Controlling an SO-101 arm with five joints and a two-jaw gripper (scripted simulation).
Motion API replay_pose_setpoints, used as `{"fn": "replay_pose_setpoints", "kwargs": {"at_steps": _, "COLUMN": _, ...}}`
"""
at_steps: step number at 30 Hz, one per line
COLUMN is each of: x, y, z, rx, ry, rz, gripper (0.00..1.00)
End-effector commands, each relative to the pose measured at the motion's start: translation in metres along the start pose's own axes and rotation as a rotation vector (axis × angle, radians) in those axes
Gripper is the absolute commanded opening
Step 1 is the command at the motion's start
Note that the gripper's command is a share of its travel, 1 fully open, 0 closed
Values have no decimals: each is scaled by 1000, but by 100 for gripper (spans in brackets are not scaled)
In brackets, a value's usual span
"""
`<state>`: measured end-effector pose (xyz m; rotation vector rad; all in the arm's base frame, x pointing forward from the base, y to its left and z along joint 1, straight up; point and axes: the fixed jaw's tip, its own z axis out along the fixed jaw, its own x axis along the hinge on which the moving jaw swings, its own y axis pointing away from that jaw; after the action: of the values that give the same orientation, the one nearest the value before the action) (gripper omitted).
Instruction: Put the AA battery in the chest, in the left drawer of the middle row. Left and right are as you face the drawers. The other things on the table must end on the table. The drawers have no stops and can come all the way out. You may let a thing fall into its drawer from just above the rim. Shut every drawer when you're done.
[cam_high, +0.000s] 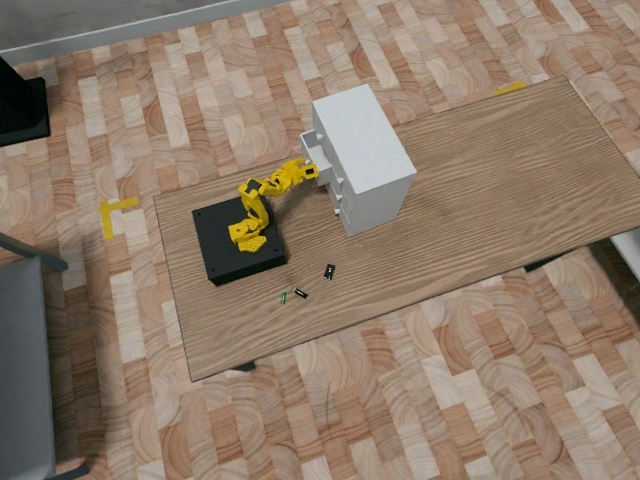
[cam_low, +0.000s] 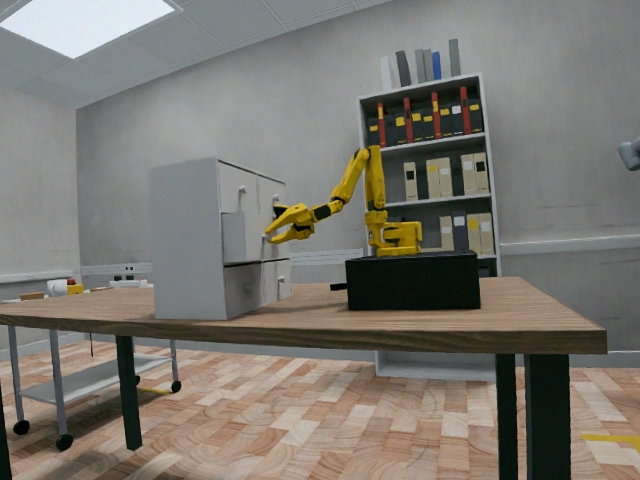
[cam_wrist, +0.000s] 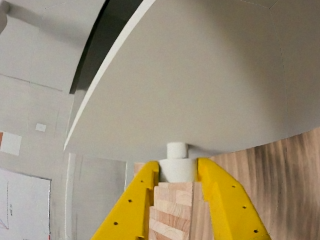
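Note:
The white chest (cam_high: 361, 157) stands mid-table with its drawers facing my arm. Its middle-row left drawer (cam_high: 311, 147) is pulled partly out; it also shows in the side view (cam_low: 233, 237). My gripper (cam_low: 268, 232) is shut on that drawer's small white knob (cam_wrist: 176, 160), and the drawer front (cam_wrist: 200, 80) fills the wrist view. A small green cylinder (cam_high: 283, 297), a black cylinder (cam_high: 300, 292) and a black block (cam_high: 328, 271) lie on the table in front of my base. They are too small to tell which is the AA battery.
My arm stands on a black base block (cam_high: 237, 245) at the table's left. The other drawers look shut. A bookshelf (cam_low: 429, 170) stands behind the table and a wheeled trolley (cam_low: 77, 372) stands beyond its far end.

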<state>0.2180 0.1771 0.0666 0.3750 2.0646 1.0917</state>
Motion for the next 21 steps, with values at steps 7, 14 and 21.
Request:
{"fn": "replay_pose_setpoints", "kwargs": {"at_steps": 7, "x": 12, "y": 5, "z": -6, "rx": -27, "ry": 36, "rz": -7, "gripper": 0}}
{"fn": "replay_pose_setpoints", "kwargs": {"at_steps": 14, "x": 14, "y": 6, "z": -10, "rx": -32, "ry": 44, "rz": -11, "gripper": 0}}
{"fn": "replay_pose_setpoints", "kwargs": {"at_steps": 21, "x": 16, "y": 6, "z": -11, "rx": -34, "ry": 47, "rz": -12, "gripper": 0}}
